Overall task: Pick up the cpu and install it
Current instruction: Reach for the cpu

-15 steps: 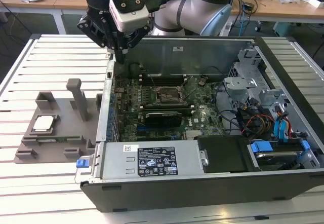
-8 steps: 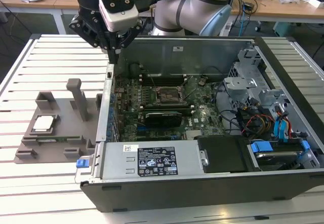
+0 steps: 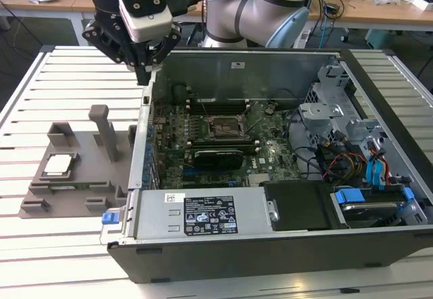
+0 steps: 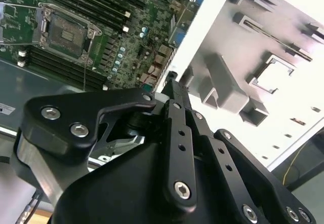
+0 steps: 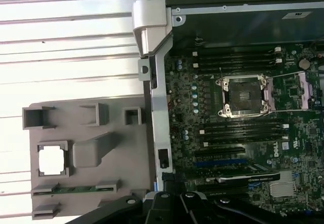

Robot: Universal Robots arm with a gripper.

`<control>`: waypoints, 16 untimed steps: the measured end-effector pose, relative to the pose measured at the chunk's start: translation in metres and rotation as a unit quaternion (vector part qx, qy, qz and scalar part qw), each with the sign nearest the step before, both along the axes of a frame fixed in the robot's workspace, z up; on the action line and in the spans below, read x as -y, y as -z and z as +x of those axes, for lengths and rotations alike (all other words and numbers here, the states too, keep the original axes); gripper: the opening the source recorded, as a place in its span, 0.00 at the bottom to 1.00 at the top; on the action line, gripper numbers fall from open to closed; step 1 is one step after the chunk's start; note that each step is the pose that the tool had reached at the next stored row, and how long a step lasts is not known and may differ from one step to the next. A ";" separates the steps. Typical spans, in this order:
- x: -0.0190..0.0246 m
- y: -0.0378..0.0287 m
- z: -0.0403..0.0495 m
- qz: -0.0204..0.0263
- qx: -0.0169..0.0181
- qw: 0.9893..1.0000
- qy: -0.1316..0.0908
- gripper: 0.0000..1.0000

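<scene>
A robotics lab: open computer case on slatted bench, cluttered desks behind.

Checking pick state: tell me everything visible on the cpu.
The cpu is a small flat square chip, silvery-white metal top, thin darker rim. It lies flat, top up, in a square pocket of the grey holder plate, on the slatted table beside the open computer case, at the exterior view's left. Only the pocket touches it; the gripper is apart, above the case's wall.
</scene>
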State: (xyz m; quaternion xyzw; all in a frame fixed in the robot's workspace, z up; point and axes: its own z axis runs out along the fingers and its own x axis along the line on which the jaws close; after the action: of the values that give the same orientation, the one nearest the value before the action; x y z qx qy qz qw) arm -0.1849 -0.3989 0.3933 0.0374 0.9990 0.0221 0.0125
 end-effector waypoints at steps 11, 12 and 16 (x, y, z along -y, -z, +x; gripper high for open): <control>0.0000 0.0000 -0.0183 0.000 0.000 1.000 0.000 0.11; 0.0000 0.0000 -0.0193 0.000 0.000 1.000 0.000 0.11; 0.0000 0.0000 -0.0243 0.000 0.000 1.000 0.000 0.11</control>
State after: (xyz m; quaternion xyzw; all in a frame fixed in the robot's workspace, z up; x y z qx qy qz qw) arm -0.2092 -0.3989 0.3933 0.0374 0.9990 0.0221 0.0125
